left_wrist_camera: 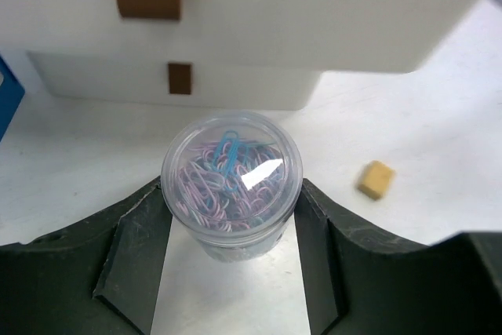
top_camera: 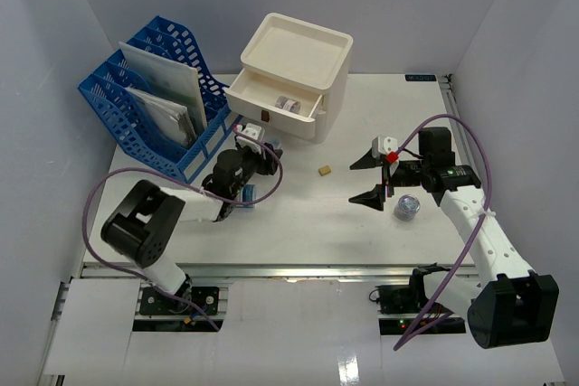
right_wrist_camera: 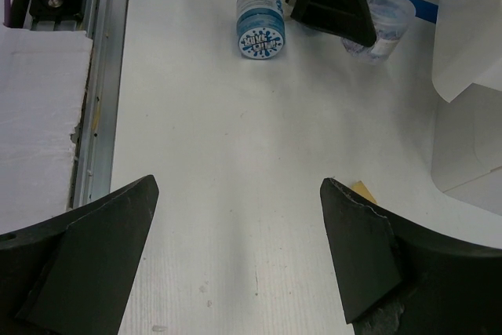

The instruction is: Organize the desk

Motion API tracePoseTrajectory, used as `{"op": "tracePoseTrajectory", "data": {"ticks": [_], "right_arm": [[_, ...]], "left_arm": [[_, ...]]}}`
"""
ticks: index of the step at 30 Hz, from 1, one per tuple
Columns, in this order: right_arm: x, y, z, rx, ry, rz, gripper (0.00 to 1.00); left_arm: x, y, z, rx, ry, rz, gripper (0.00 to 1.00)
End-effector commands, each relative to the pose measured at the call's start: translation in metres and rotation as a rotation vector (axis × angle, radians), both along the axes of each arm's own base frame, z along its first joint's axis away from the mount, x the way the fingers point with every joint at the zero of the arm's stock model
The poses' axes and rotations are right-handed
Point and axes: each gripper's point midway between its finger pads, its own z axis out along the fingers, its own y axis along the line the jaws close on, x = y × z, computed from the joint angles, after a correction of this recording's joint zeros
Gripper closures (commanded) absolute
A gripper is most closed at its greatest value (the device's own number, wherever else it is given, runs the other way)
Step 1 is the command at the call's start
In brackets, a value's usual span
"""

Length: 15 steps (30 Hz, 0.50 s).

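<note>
Left gripper (left_wrist_camera: 232,213) clamped on the clear paper-clip jar (left_wrist_camera: 231,170) at the left of the desk (top_camera: 317,223), just near of the drawer box (top_camera: 289,74). Jar judged light, rigid, slick; grip mid-wall. Right gripper (right_wrist_camera: 239,233) fingers stood apart, empty.

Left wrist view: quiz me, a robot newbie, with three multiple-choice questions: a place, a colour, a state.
1. In this view the small tan block lies: A left of the clear round plastic jar; B right of it; C inside it.
2. Its paper clips are: A pink and blue; B green; C black.
3. The left gripper is: A shut on the jar; B open, empty; C unseen.
B: it lies right of the jar. A: those colours show inside. A: both fingers touch its sides.
</note>
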Motion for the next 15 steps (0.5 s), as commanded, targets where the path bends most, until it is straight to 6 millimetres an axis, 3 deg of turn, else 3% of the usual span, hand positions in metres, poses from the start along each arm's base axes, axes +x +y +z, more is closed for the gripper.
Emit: {"op": "tracePoseTrajectory", "data": {"ticks": [1, 9, 11, 15], "right_arm": [[0.001, -0.001, 0.006, 0.019, -0.020, 0.006, 0.10], [0.003, -0.003, 0.004, 0.016, -0.020, -0.006, 0.10], [0.003, -0.003, 0.004, 0.016, -0.018, -0.007, 0.10], [0.004, -0.003, 0.004, 0.017, -0.013, -0.006, 0.10]], "left_arm": [[-0.040, -0.012, 0.041, -0.084, 0.039, -0.131, 0.98], [-0.104, -0.018, 0.090, -0.046, 0.017, -0.375, 1.00], [-0.105, -0.012, 0.114, -0.051, -0.028, -0.355, 1.00], [-0.080, -0.004, 0.153, -0.049, -0.063, -0.248, 1.00]]}}
